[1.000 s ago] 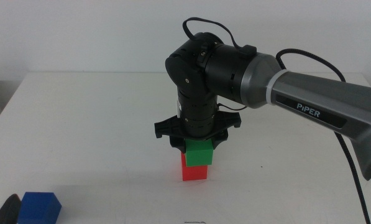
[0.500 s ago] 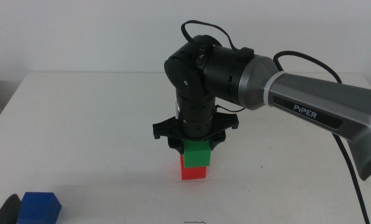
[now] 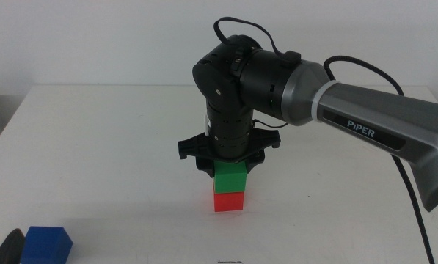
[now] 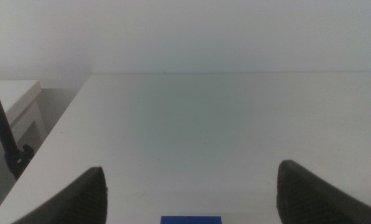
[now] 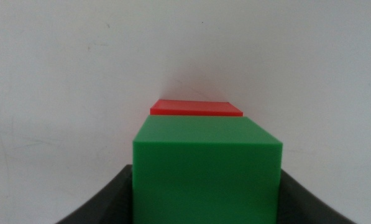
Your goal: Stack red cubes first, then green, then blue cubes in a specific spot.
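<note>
Landmark: red cube [image 3: 228,202], mid-table.

Left tool [image 4: 191,193] waits at the near left corner, well left of the red cube and nearer the camera, jaws spread wide and holding nothing. Blue cube [image 3: 47,244] sits on the table just beside it, partly between the jaws in the left wrist view.

Green cube [image 3: 230,177] is directly on top of the red cube. Right tool [image 3: 229,163] hangs straight above the stack, clenched on the green cube from both sides.

Risks, my read:
- The right wrist view shows the red top peeking out past the green, so overlap may be off; if so, release leaves green overhanging and blue tips it.
- Jaws dragging on opening could skew or topple the stack.

Table [image 3: 116,147] is plain matte white, bare otherwise. White wall behind.
</note>
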Robot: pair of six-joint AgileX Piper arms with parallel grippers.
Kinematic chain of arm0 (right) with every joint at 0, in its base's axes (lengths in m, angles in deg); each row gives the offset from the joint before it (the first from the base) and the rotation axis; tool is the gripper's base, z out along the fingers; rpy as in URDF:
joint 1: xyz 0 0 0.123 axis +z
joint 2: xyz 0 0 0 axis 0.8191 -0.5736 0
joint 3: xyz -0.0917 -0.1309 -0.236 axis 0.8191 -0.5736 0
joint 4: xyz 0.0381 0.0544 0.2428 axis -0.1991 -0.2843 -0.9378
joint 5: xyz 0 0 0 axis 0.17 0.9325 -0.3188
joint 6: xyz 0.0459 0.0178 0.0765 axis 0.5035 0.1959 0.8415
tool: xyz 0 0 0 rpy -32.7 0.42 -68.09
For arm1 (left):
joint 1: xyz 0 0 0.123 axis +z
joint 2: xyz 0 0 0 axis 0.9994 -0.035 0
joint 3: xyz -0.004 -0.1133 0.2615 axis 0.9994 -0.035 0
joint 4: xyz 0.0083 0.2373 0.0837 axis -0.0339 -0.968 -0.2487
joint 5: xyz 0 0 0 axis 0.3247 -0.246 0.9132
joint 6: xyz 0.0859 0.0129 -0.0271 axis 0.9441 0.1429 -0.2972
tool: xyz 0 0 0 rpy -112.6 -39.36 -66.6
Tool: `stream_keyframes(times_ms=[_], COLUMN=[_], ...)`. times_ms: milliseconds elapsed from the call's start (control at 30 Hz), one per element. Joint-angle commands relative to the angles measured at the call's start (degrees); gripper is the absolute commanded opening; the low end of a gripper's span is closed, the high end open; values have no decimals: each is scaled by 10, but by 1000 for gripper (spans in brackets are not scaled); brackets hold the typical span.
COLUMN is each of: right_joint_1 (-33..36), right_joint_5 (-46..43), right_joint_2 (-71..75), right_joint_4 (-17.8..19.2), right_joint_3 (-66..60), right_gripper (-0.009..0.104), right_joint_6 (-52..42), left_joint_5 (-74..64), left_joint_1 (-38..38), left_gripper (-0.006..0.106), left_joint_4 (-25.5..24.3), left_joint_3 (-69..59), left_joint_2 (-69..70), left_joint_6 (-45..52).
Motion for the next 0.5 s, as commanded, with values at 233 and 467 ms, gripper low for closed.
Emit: stream_keyframes(times_ms=[233,467], right_joint_1=[1,1], right_joint_5=[10,-18], right_joint_2=[24,21], right_joint_4=[18,22], right_joint_3=[20,20], right_gripper=[2,69], right_joint_6=[-3,-7], left_joint_5=[44,44], left_joint_1=[-2,-2], left_gripper=[94,94], left_joint_4=[6,6], left_joint_3=[2,2], left_joint_2=[11,11], left_joint_6=[-1,-1])
